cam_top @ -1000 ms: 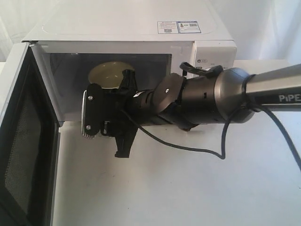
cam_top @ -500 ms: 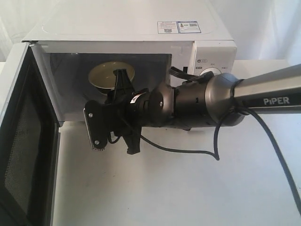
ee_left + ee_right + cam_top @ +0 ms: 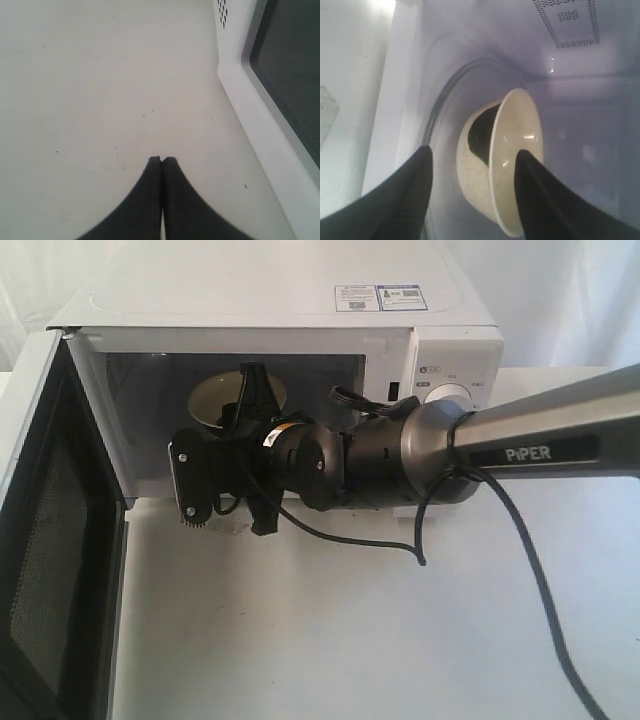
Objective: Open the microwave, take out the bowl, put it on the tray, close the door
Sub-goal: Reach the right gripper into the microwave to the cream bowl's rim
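The microwave is sitting at the back of the worktop with its door hanging wide open off the microwave's left edge. The bowl is resting inside the microwave, near the middle of the cavity, on the glass turntable. The right arm is stretching across the microwave's front from the knob side. The right hand is sitting at the mouth of the cavity, rolled so that one finger is standing above the other. Its jaws are gaping well apart and gripping nothing. Seen from the wrist, the fingers are flanking the bowl's rim, one lining up outside the wall and the other in front of the hollow (whether either is touching the bowl, I cannot tell from here). The left hand is hanging low over the worktop just beside the outer face of the microwave's door, its tips pressing tight together with nothing between them. A black cable is trailing from the right arm down across the worktop in front of the microwave, and stickers are showing on the microwave's top, above the knob panel.
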Robot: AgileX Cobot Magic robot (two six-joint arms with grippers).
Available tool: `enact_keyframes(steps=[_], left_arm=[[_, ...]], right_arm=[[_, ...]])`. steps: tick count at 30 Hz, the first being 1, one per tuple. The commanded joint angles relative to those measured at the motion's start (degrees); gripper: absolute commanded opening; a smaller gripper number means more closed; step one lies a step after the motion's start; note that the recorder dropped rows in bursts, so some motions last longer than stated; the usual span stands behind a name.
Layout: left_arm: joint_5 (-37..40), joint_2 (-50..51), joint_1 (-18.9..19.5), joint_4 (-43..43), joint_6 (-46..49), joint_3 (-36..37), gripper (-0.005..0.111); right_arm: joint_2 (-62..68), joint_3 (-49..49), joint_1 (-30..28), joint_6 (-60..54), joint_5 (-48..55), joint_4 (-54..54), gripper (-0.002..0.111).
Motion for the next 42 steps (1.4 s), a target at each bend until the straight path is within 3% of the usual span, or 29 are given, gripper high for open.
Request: enact_keyframes(steps=[1, 42], left_arm=[[0.1, -0.28, -0.14, -0.27, 0.16, 0.22, 0.0], [0.1, -0.28, -0.14, -0.27, 0.16, 0.22, 0.0]], right_arm=[[2.52, -2.94, -0.41, 0.57, -1.31, 1.14, 0.048], [14.34, -15.93, -4.02, 0.23, -0.66, 3.24, 0.048]])
